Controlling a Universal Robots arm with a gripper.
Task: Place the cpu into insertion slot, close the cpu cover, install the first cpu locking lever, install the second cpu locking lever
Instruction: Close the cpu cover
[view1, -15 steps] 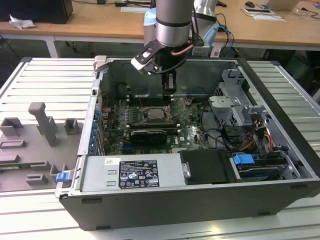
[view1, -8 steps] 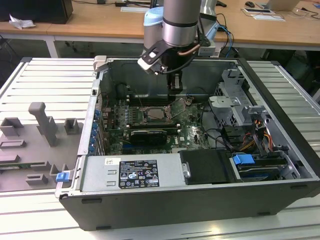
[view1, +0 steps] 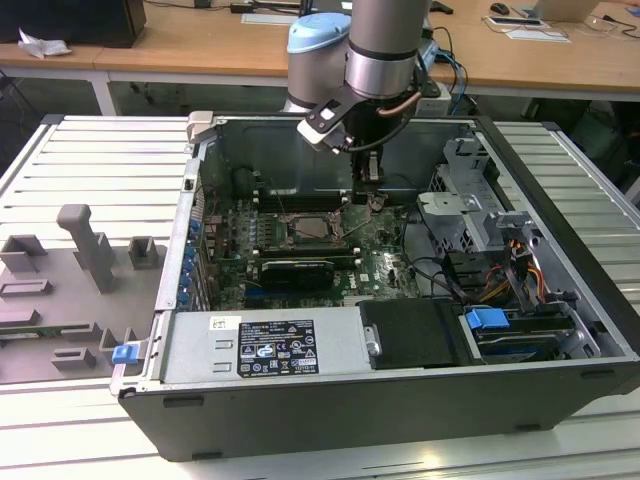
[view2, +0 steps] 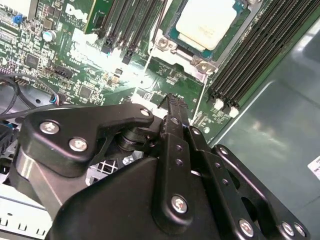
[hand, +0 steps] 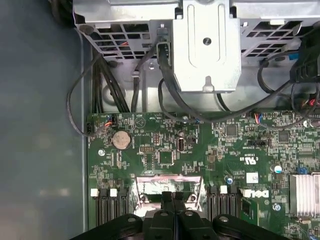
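the gripper (view2: 172, 102) was seen clenched on nothing (fingertips (hand: 165, 200) pressed together) over the green board (hand: 150, 135), near the cpu (view2: 205, 22), which was framed by the silver cpu cover (view2: 186, 56).

back: wooden desks (view1: 230, 45) | foreground: pale slatted metal worktable (view1: 90, 160) | light: even, indoor

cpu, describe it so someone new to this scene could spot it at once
Inside the open computer case, find the green board. Between its two banks of long black memory slots lies the cpu, the one flat, pale silver-beige square among dark parts.
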